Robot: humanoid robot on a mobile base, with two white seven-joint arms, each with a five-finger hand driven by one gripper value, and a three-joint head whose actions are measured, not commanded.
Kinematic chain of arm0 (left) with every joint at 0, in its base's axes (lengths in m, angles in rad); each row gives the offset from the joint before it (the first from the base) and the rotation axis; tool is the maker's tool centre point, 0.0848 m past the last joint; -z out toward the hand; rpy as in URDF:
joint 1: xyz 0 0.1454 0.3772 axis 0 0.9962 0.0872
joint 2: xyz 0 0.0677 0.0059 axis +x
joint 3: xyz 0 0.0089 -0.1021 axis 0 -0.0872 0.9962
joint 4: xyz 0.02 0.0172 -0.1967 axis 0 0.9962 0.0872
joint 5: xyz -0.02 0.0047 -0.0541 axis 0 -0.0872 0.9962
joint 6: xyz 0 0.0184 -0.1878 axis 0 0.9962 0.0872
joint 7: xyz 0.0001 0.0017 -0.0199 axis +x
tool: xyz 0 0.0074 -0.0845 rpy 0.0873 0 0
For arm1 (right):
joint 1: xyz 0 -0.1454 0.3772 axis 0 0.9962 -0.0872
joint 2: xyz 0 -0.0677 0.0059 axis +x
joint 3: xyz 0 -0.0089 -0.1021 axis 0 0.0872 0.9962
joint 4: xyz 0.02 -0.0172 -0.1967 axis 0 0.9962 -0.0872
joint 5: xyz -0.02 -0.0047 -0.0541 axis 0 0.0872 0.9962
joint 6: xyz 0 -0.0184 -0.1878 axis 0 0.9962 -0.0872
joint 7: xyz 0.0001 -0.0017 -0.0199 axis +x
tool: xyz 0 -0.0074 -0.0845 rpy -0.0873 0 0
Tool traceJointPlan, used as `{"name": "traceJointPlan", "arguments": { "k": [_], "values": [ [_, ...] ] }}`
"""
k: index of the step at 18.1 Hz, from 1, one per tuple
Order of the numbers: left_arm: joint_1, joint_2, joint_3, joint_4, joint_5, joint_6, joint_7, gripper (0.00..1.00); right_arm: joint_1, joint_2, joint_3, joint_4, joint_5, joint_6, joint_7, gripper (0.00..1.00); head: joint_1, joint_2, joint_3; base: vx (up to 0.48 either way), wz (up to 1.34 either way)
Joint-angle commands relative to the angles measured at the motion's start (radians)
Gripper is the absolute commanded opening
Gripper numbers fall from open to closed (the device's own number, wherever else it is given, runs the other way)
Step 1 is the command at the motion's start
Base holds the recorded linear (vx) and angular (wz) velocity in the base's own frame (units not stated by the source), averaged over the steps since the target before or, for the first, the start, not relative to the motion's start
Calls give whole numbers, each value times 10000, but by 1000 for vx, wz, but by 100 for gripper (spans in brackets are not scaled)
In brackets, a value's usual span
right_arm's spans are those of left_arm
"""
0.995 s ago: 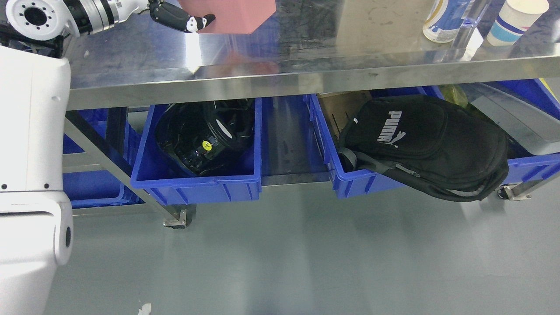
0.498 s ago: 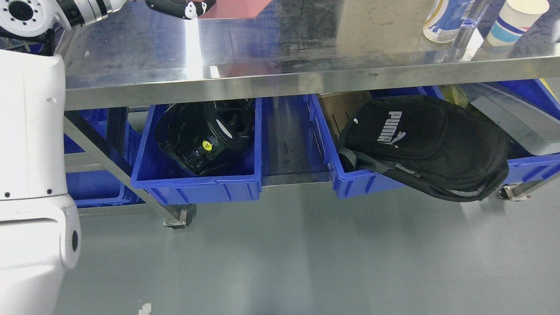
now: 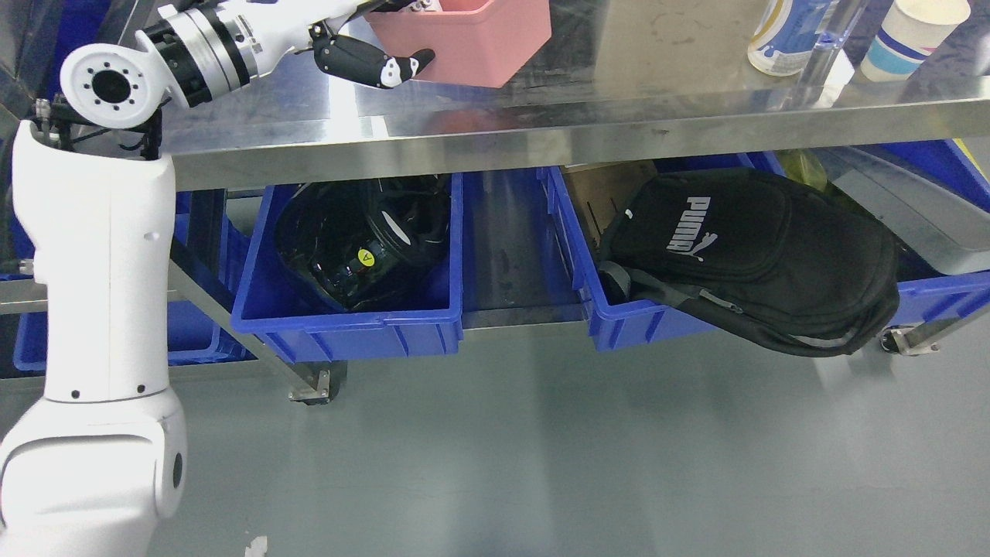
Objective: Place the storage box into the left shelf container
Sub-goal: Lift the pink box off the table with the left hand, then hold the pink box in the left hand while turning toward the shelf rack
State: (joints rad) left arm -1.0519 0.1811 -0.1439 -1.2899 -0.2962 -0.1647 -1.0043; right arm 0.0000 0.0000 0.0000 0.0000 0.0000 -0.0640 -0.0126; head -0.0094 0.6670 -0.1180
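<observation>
The steel bench (image 3: 541,116) fills the top of my view, with a lower shelf (image 3: 510,263) under it carrying blue bins. My target, the left blue container (image 3: 348,329), sits on that shelf and is already largely taken up by a black helmet-like object (image 3: 356,244). I judge there is little free room in it, so the box would have to rest on top or squeeze in at the front. The bench edge overhangs the rear of the bin, so I would have to come in from the front and low.

To the right, a second blue bin (image 3: 619,321) holds a black Puma bag (image 3: 758,255) that spills over its rim. It lies well apart from my route.

The pink storage box (image 3: 464,39) is up on the bench near its front edge, left of centre. My left hand (image 3: 371,58) is clamped on it, the thumb pressed to the near wall and other fingers seemingly hooked over the rim, though the frame edge cuts them off. It looks like rigid moulded plastic, probably light, with smooth walls that could slip, so the rim is the sound place to hold. I cannot see whether it holds anything.

A bottle (image 3: 789,35) and a paper cup (image 3: 909,39) stand far right on the bench, out of the way.
</observation>
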Motion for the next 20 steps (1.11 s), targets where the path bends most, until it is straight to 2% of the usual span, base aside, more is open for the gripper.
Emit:
{"name": "traceJointPlan", "arguments": {
  "k": [1,16,20],
  "values": [
    [700,-584,-140,-1781,-13,6,11,1,-61,-175,-30,-175,-15,-4,3,100,0,0,0,0,0],
    [1069,-1151,-570,-2134,-44,6,11,1,-61,-175,-30,-175,-15,-4,4,100,0,0,0,0,14],
    [1100,-1213,-586,-2150,-44,-9,11,1,-61,-175,-30,-175,-15,-4,3,100,0,0,0,-46,822]
  ]
}}
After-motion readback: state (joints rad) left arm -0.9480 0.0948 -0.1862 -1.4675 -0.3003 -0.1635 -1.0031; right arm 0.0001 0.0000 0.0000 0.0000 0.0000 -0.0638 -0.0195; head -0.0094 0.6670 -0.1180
